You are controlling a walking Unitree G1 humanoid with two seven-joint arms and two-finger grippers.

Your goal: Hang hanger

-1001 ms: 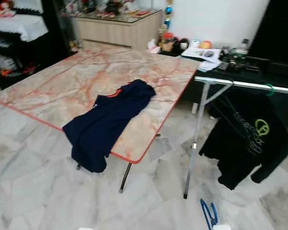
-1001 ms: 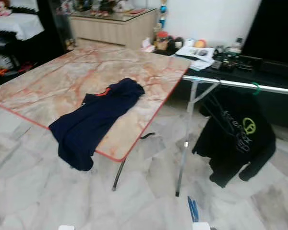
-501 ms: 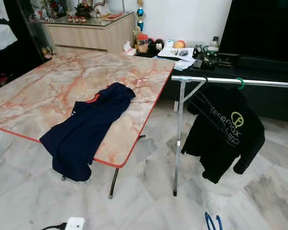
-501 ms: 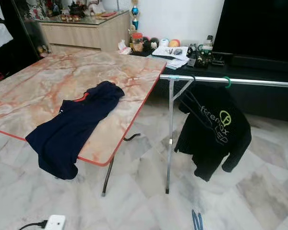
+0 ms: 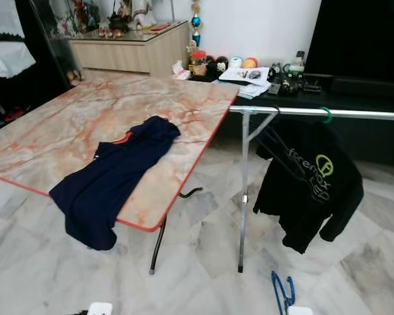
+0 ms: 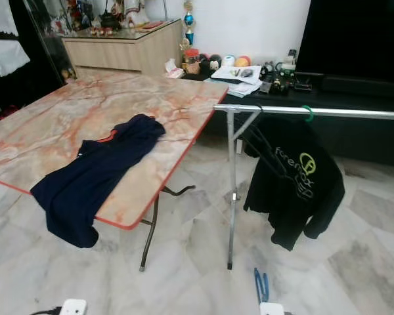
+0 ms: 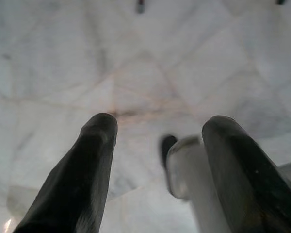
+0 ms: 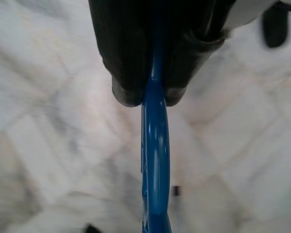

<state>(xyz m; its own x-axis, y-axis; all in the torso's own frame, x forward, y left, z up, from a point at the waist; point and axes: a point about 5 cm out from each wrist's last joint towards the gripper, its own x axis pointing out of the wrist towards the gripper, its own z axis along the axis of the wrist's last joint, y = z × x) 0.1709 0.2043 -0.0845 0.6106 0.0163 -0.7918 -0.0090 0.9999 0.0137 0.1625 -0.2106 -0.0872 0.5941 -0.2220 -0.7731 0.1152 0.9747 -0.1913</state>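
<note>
My right gripper (image 8: 148, 97) is shut on a blue plastic hanger (image 8: 154, 160), held low over the floor; the hanger (image 5: 282, 293) shows at the bottom edge of the eye views. A navy shirt (image 5: 115, 174) lies on the marble-pattern folding table (image 5: 72, 125), draped over its near edge. To the right stands a metal clothes rail (image 5: 315, 113) with a black printed shirt (image 5: 310, 184) hanging from a green hanger hook (image 5: 326, 115). My left gripper (image 7: 160, 141) is open above the tiled floor with nothing between its fingers.
A black TV bench (image 5: 354, 92) with small items runs behind the rail. A wooden sideboard (image 5: 131, 52) stands at the back left. A white part of my left gripper shows at the bottom left of the eye views. Bare marble floor lies between the table and rail.
The whole view has shifted as I moved and turned; the rail and table stay put. The blue hanger stays at the bottom of the view, held low.
</note>
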